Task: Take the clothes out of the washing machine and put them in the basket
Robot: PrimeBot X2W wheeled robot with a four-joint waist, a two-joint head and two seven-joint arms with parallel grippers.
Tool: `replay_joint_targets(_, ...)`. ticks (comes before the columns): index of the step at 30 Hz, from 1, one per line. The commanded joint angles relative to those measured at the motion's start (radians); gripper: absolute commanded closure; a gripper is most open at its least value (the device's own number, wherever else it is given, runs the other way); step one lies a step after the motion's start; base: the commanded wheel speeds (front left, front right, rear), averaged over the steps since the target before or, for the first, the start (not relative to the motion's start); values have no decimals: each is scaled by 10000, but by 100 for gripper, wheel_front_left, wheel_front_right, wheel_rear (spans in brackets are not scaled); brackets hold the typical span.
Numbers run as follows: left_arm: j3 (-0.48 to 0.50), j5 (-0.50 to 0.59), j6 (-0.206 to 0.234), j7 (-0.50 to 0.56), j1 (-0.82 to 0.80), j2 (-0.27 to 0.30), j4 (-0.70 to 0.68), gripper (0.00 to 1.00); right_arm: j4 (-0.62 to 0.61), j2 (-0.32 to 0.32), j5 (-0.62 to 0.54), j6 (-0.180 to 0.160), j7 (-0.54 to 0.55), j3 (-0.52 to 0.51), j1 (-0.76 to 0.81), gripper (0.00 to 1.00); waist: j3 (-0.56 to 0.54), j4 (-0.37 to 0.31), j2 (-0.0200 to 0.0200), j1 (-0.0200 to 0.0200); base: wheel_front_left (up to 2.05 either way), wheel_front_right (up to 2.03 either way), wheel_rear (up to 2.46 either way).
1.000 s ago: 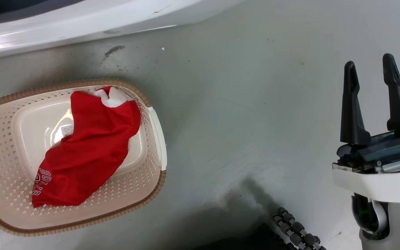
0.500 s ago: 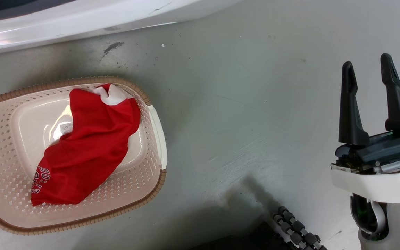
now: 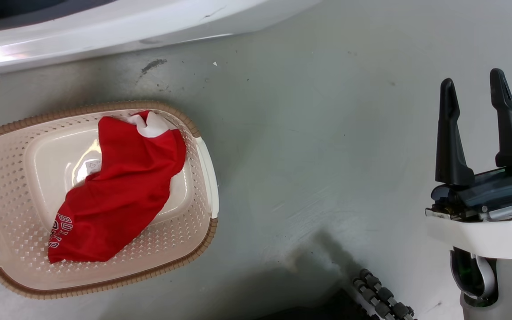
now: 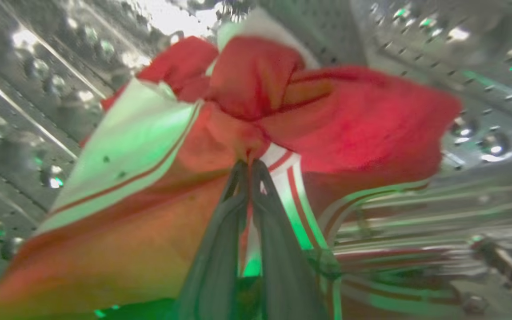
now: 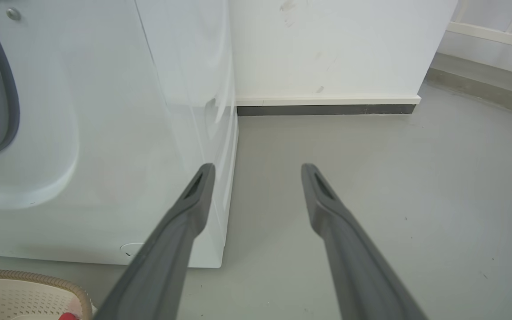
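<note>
Since a second ago the whole head view has slid a little, so the camera moved, not the basket [image 3: 105,106]. It sits on the floor [image 3: 327,133] at 8 o'clock, with one red garment [image 3: 127,191] lying in it as before. The left wrist view adds the inside of the drum [image 4: 416,40], where the left gripper [image 4: 249,166] has its jaws clenched on a second red garment [image 4: 349,124], so I judge that pulling it out comes next. The right gripper [image 3: 472,76], at 3 o'clock in the head view, has its jaws released and empty.
</note>
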Motion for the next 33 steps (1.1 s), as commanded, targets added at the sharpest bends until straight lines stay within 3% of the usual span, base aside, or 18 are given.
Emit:
replay_joint_targets(1,-68,-2,41,-215,173,-33,-106,100,51,21,-57,-7,-23,-27,13,0,-106,32,0,0,0,0,0)
replay_joint_targets(20,-702,-637,-319,-3377,2072,-596,-164,100,402,20,-719,-7,-23,21,468,0,-2059,735,0,0,0,0,0)
replay_joint_targets(33,-1774,-2285,-337,-5448,4225,-1058,-373,100,661,18,-1079,-7,-22,76,1198,0,-3794,1134,0,0,0,0,0)
